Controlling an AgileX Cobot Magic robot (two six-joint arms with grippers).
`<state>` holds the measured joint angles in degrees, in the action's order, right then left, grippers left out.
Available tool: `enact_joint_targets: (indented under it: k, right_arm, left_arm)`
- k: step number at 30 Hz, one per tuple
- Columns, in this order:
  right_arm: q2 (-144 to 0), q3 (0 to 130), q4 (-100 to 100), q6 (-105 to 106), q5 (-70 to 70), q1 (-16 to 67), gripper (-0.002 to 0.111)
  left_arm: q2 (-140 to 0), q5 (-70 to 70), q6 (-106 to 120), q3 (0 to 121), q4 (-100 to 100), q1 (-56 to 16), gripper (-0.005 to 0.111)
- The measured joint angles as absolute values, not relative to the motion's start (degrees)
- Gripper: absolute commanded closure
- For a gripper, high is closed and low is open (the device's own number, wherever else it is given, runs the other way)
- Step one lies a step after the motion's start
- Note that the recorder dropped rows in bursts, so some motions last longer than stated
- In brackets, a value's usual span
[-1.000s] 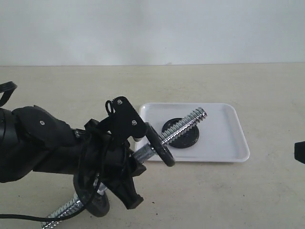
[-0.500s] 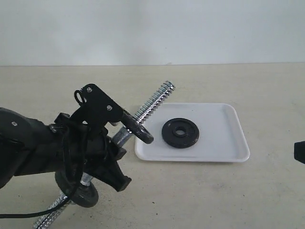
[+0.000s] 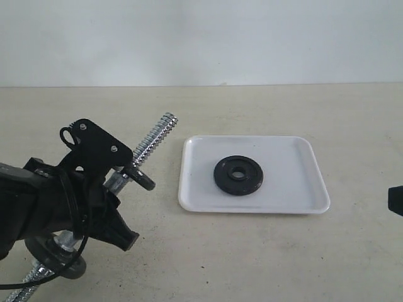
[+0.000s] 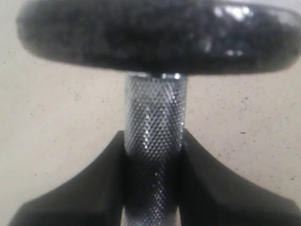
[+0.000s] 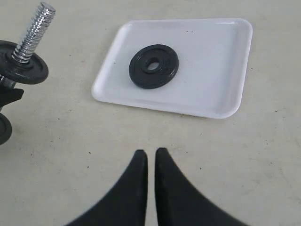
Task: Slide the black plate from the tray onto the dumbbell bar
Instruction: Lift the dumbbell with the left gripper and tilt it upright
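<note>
Handling: black plate (image 3: 238, 175) judged heavy, rigid; rim to be gripped. At 9 o'clock of tray (image 3: 296, 195), bar (image 3: 151, 139) pinched by left tool (image 4: 153, 146); right tool (image 5: 150, 157) pressed together, empty.

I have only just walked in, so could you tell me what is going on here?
The left end effector is shut on the knurled middle of the dumbbell bar, holding it tilted beside the tray. The black plate lies flat in the tray, not yet picked up. The right end effector is shut and empty, hanging over the table short of the tray.
</note>
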<state>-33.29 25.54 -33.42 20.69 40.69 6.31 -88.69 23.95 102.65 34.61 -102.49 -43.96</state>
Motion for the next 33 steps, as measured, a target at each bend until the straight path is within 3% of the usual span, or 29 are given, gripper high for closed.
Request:
enact_joint_targets:
  k: [33]
  right_arm:
    - [-33.3, 25.5, -33.9, 22.4, 44.5, 6.3, 0.107]
  left_arm:
    - [-88.0, 24.6, 103.4, 34.6, -102.5, -44.0, 0.102]
